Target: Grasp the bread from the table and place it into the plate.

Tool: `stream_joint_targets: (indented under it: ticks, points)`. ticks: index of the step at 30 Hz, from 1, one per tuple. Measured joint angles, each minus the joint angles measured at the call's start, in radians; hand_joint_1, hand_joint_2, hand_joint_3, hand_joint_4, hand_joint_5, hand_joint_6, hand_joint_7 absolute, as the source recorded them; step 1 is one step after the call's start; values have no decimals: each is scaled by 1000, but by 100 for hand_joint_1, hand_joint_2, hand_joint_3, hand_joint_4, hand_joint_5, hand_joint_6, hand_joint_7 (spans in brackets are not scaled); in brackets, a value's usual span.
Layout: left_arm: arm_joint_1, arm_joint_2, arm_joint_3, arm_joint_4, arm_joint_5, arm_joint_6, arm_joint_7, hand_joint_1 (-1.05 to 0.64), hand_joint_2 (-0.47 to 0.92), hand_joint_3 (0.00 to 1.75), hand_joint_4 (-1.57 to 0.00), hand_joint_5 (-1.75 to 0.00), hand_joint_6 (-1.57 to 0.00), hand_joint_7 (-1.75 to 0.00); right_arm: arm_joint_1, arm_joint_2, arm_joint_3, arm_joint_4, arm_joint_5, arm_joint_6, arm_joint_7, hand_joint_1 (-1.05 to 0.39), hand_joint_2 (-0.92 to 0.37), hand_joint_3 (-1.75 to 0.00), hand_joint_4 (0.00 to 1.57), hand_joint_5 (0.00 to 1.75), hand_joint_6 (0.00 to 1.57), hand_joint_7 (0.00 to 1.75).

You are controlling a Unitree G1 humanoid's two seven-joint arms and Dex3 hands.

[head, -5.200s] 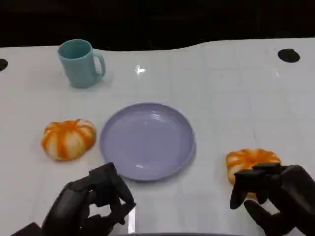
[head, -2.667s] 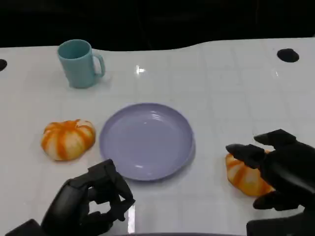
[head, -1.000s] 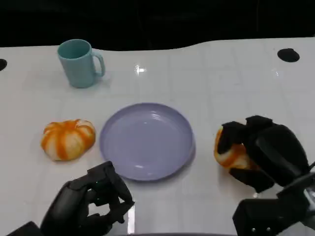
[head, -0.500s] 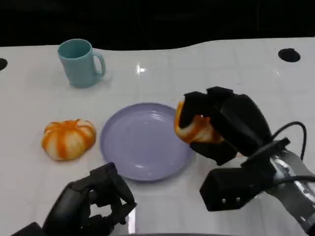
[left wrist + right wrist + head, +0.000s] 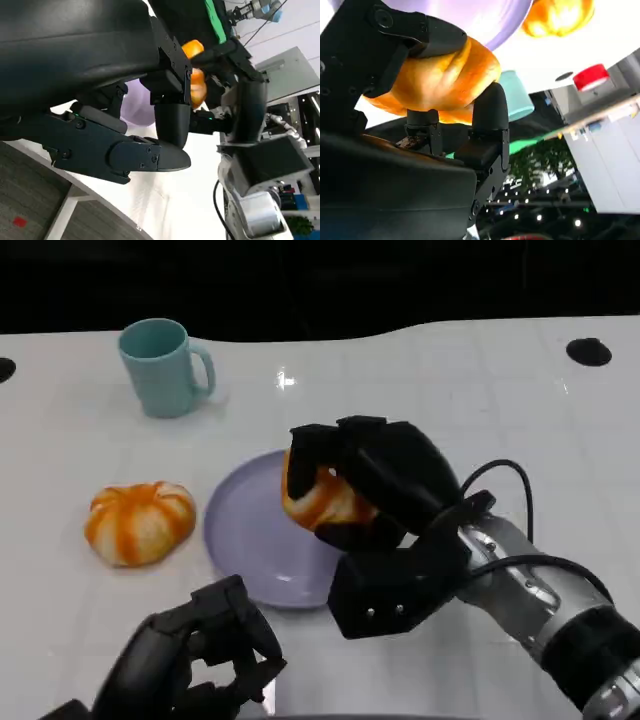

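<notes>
My right hand (image 5: 375,485) grips an orange-and-white bread roll (image 5: 318,500) and holds it in the air over the right part of the lavender plate (image 5: 245,530). The right wrist view shows that roll (image 5: 440,80) clamped between black fingers (image 5: 490,120), with the plate (image 5: 485,20) behind it. A second bread roll (image 5: 138,522) lies on the table left of the plate, also seen in the right wrist view (image 5: 559,17). My left hand (image 5: 195,660) hovers near the front edge with fingers curled in and nothing in them. The left wrist view shows the held roll (image 5: 196,80) beyond my left hand (image 5: 150,135).
A teal mug (image 5: 165,367) stands at the back left of the white table (image 5: 450,390). A black round hole (image 5: 588,350) sits at the far right of the tabletop. A cable (image 5: 500,485) loops above my right forearm.
My right hand closed around the right-hand roll, lifted it off the table and carried it leftward until it hangs over the plate. My left hand has barely moved.
</notes>
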Motion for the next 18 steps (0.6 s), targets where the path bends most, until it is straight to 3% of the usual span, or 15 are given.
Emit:
stream_joint_targets:
  ticks: [4, 5, 6, 8, 10, 11, 14, 18]
  points:
    - [5, 0, -3, -13, 1, 13, 0, -55, 92, 33, -66, -175, -59, -154, -52, 39, 7, 110, 4, 12, 4, -17, -43, -114, 90, 175, 67, 168]
    - [6, 0, -3, -15, 1, 15, 0, -55, 92, 33, -66, -175, -59, -154, -62, 49, 7, 135, 10, 19, 10, -18, -46, -110, 82, 172, 69, 144]
    - [7, 0, -3, -18, 2, 17, 0, -55, 92, 33, -66, -175, -59, -154, -70, 59, 5, 155, 20, 26, 24, -21, -51, -93, 74, 147, 71, 102]
    - [8, 0, -5, -22, 2, 23, 0, -55, 92, 33, -67, -175, -59, -154, -83, 77, 1, 186, 47, 47, 62, -31, -61, -65, 59, 101, 69, 49]
    - [9, 0, -6, -29, 6, 28, 0, -55, 92, 33, -67, -175, -59, -155, -95, 80, 7, 208, 49, 60, 96, -41, -73, -41, 48, 69, 64, 23]
    - [9, 0, -7, -31, 7, 28, 0, -54, 92, 33, -67, -175, -59, -155, -99, 78, 16, 210, 45, 62, 111, -48, -82, -29, 34, 56, 55, 11]
    - [10, 0, -6, -35, 7, 30, 0, -54, 92, 33, -67, -175, -59, -155, -112, 66, 43, 208, 30, 80, 169, -62, -91, -20, 12, 42, 39, 1]
    - [12, 0, -6, -43, 7, 32, 0, -54, 92, 34, -67, -175, -59, -156, -114, 40, 62, 171, 26, 120, 243, -72, -92, -26, 2, 31, 27, 0]
